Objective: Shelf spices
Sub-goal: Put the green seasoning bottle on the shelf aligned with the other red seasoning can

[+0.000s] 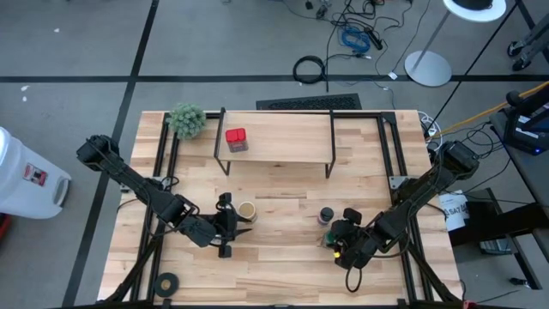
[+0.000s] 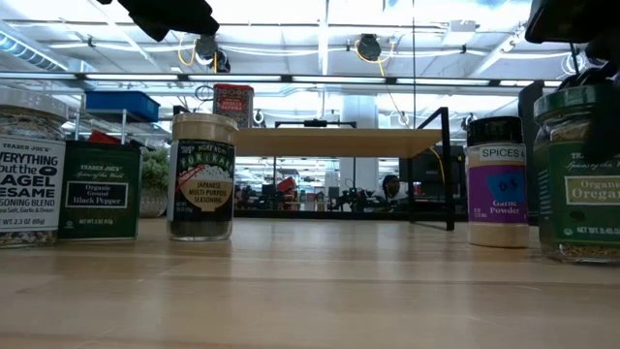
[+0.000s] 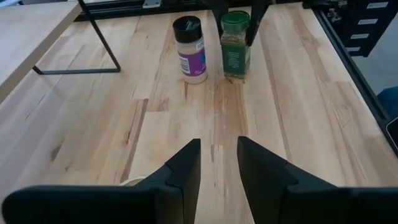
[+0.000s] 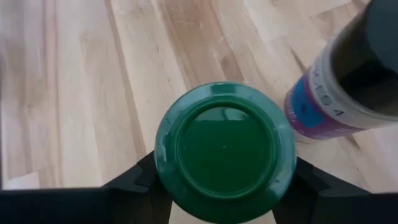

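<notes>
right gripper (image 4: 222, 186) straddling the round green-lidded jar (image 4: 224, 152)

its dark fingers flank the glossy lid, contact unclear; jar upright on pale wood-grain table (image 4: 81, 93), beside the dark-lidded jar (image 3: 189, 50). left gripper (image 3: 217, 163) hangs narrowly parted, empty. red tin (image 1: 236, 139) on shelf (image 1: 283, 142).

In the low view the bagel seasoning jar (image 2: 27, 170) is cut by the frame edge, as is the green-lidded jar (image 2: 586, 174) opposite. In the right wrist view that jar's lid (image 4: 224, 152) hides its body and label; the garlic powder jar (image 4: 348, 74) is cropped. From above, the red tin (image 1: 236, 139) label is too small to read
</notes>
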Controlling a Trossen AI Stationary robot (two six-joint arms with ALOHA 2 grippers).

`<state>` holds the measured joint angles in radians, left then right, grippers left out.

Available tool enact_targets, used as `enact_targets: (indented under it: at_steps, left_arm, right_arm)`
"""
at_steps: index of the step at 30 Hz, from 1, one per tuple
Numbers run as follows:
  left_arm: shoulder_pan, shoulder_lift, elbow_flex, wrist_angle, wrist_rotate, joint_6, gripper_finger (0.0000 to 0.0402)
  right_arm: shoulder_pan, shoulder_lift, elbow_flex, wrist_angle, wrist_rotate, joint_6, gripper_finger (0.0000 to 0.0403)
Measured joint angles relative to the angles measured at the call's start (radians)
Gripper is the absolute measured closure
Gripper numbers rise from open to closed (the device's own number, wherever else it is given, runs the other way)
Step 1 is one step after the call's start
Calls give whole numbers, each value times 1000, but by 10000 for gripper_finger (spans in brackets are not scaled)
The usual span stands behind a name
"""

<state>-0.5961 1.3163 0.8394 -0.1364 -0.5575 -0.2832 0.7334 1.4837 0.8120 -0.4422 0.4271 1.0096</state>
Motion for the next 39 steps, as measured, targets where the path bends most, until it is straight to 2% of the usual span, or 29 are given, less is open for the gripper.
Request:
enact_targets:
  at_steps: [7, 16, 22, 29, 35, 39]
  left_arm:
    - [0, 0, 0, -1, -20, 1, 288]
    - [0, 0, 0, -3, -31, 1, 288]
    - [0, -18, 0, -4, -81, 20, 288]
    - [-6, -82, 0, -3, -95, 26, 288]
    - [-29, -103, 0, -3, -96, 26, 288]
    - [-35, -103, 0, -5, -97, 26, 288]
  right_arm:
    - [1, 0, 18, 25, -45, -1, 210]
    - [-2, 0, 210, -1, -37, -182, 212]
    - [-54, 0, 418, -121, -8, -452, 210]
    - [-189, -1, 661, -247, 49, -826, 207]
    - [-337, -1, 783, -250, 44, -1084, 209]
    - [-444, -2, 826, -233, 35, -1198, 207]
